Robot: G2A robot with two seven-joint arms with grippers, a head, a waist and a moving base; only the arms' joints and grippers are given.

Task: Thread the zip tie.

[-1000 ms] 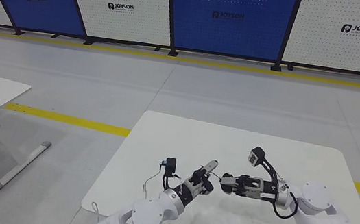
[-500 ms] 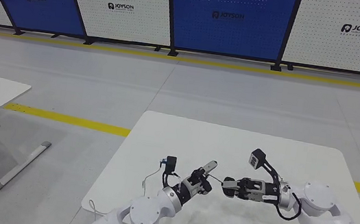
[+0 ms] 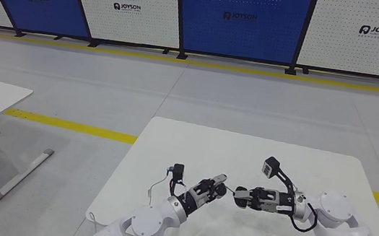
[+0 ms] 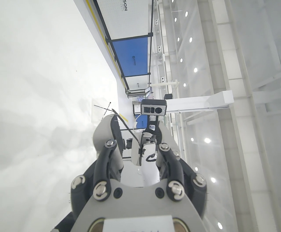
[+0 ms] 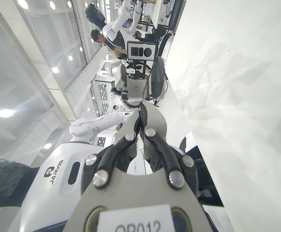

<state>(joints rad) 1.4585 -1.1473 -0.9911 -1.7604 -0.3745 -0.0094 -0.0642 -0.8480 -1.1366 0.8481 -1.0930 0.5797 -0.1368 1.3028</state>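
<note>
The right fingers (image 5: 153, 123) were pressed together and pinched one end of the zip tie (image 4: 127, 129), a thin black strap held in the air above the white worktop (image 3: 192, 147). The left fingers (image 4: 105, 131) were spread, with a clear gap between the two pads, and gripped nothing. The two sets of fingers faced each other tip to tip near the middle of the worktop, the left fingers just beside the right. From the pinch point, the strap ran straight out past the right fingertips and into the gap between the left fingers. In the left wrist view, its long axis crossed that gap at a slant. The free end lay at the tip of one left finger, close along that finger's dark pad, and the held end lay at the far right fingers. It could not be told whether the strap touched that pad. In the top view, the strap's long axis followed the line joining the two arms, and the free end pointed toward the left arm.
</note>
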